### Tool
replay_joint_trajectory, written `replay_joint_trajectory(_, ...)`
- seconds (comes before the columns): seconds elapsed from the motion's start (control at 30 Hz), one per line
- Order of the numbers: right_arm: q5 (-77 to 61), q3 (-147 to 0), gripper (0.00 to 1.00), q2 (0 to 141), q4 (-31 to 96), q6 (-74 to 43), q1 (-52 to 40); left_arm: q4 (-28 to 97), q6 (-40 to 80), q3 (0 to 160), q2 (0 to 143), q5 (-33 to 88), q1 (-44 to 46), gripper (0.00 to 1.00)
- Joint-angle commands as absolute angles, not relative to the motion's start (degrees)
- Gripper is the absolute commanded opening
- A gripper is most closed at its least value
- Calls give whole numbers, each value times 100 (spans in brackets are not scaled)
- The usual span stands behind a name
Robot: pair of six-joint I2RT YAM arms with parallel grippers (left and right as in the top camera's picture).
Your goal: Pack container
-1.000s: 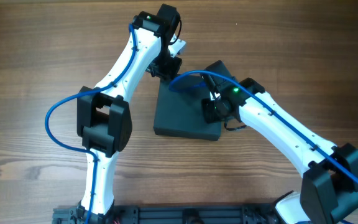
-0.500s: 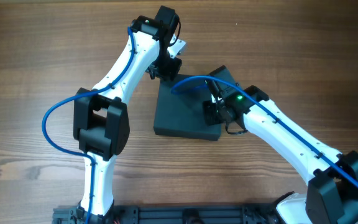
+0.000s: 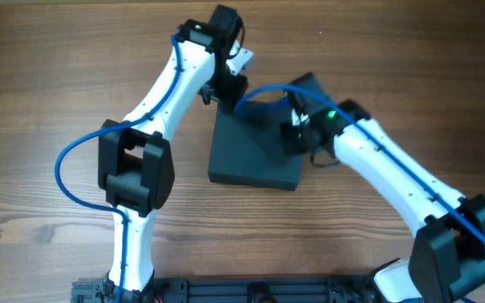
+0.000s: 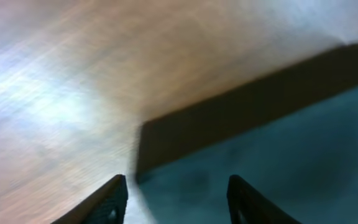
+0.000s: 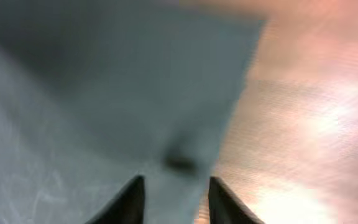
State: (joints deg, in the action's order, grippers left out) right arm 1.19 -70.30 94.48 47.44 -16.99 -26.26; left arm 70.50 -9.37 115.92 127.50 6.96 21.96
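Left pincer [image 4: 177, 190] and right pincer [image 5: 176, 186], two in all, each part-open and empty, at one container [image 3: 251, 156].

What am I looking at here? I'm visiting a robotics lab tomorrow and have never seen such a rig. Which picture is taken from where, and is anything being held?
These are two white-and-black robot arms with blue cables, the left arm and the right arm. Each ends in a two-finger gripper. The overhead picture looks straight down on the wooden table. The other two pictures, both blurred, come from a camera on each wrist and look out past that arm's own dark fingers. On the table lies a matte dark teal-grey rectangular box, the container, and the left arm reaches to its far left corner, the right arm to its right side. The left gripper and the right gripper have their fingers apart just over it. Nothing shows between them, so nothing seems to be held.
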Motion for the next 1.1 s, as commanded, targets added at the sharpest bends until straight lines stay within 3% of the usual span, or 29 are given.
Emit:
replay_joint_trajectory(0.0, 655, -8073, 59, 9463, 4851, -1496, -2259, 7022, -965, 12066, 12401, 464, 1767, 60)
replay_joint_trajectory(0.07, 845, -8571, 86, 9461, 4915, -1420, -2043, 7028, -963, 12191, 12269, 462, 1599, 66)
replay_joint_trajectory(0.1, 860, -8818, 98, 9461, 4923, -1264, -1927, 7028, -963, 12245, 12206, 462, 1516, 75)
replay_joint_trajectory(0.13, 930, -9142, 100, 9461, 4936, -1144, -1769, 7030, -961, 12315, 12110, 462, 1415, 85)
replay_joint_trajectory(0.17, 1007, -9354, 100, 9461, 4963, -1144, -1669, 7028, -961, 12348, 12046, 451, 1350, 99)
replay_joint_trajectory(0.47, 1354, -11325, 100, 9430, 5909, -895, -528, 6943, -231, 12414, 10910, -720, 508, 100)
replay_joint_trajectory(0.67, 1404, -11310, 100, 8910, 6285, -915, -259, 7321, 89, 12407, 10259, -672, -30, 100)
replay_joint_trajectory(0.87, 1406, -10180, 100, 7804, 6149, -1076, -259, 7557, 49, 12237, 9789, -672, -49, 100)
replay_joint_trajectory(1.07, 954, -7516, 100, 5843, 5109, -1216, -261, 7074, 67, 10724, 8724, -670, -49, 100)
